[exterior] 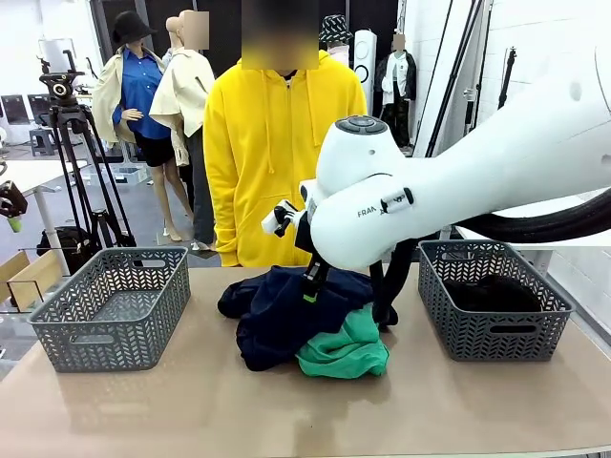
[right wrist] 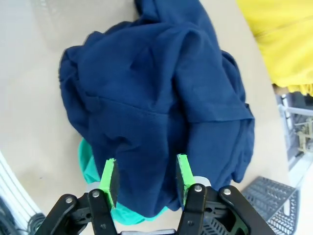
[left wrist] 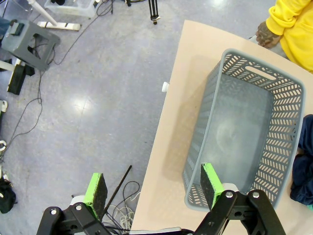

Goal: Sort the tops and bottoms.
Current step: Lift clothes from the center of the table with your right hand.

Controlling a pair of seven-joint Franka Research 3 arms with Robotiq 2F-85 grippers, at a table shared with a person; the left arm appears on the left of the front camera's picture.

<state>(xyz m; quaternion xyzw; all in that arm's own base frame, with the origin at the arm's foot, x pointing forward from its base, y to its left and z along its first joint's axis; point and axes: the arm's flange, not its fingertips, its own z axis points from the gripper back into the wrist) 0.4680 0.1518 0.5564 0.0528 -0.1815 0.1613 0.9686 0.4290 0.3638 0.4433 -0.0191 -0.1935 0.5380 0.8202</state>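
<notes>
Leftmost, a grey plastic basket (exterior: 110, 334) with herringbone-slotted walls is seen standing empty on the smooth beige tabletop (exterior: 172, 410). In the left wrist view the left hand (left wrist: 153, 187) is shown spread wide, with nothing between its green pads, poised over the tabletop's edge just beside that basket's corner. At the middle a soft, rumpled pile is found: a dark navy garment (exterior: 286, 310) is heaped on top, and a bright green garment (exterior: 346, 351) shows from under its right side. The right hand (right wrist: 145, 176) is held half-spread directly over the navy folds (contact with the cloth cannot be made out), and no fabric is seen pinched. Rightmost, a second grey basket (exterior: 535, 329) is occupied by a crumpled black garment (exterior: 492, 291). Behind the pile a person in a yellow hoodie (exterior: 277, 162) is seen.
</notes>
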